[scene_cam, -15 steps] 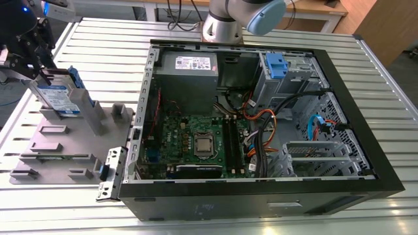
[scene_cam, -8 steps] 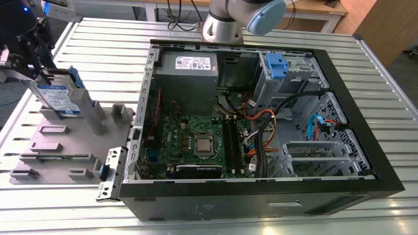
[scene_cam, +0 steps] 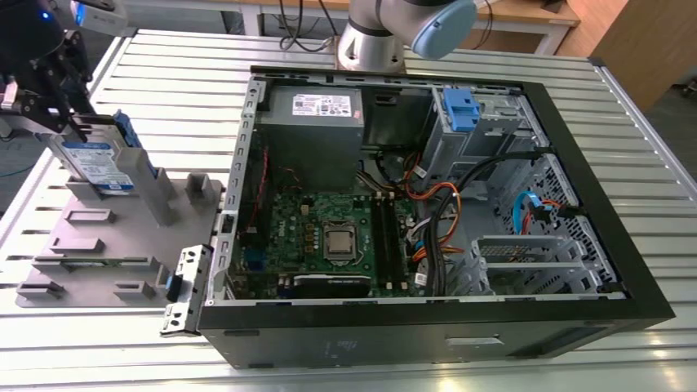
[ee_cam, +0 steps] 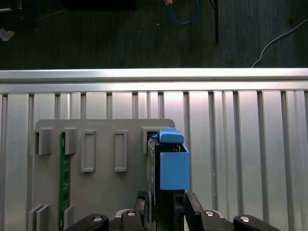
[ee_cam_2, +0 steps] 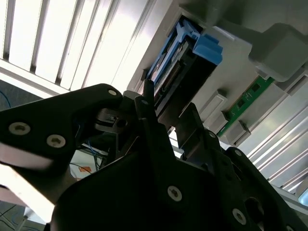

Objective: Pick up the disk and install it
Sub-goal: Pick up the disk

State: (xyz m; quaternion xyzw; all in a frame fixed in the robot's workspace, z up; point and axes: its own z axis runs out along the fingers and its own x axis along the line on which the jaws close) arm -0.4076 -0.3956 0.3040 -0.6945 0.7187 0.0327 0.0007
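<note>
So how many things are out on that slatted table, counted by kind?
Open computer case: 1
Grey holder block: 1
Disk, standing upright in the holder block: 1
Green circuit card, slotted in the holder block: 1
Total: 4

The disk (scene_cam: 96,167) is smooth silver metal with blue plastic rails (ee_cam: 173,168), the holder block (scene_cam: 109,245) matt grey plastic, the counter (scene_cam: 163,73) ribbed shiny metal.
</note>
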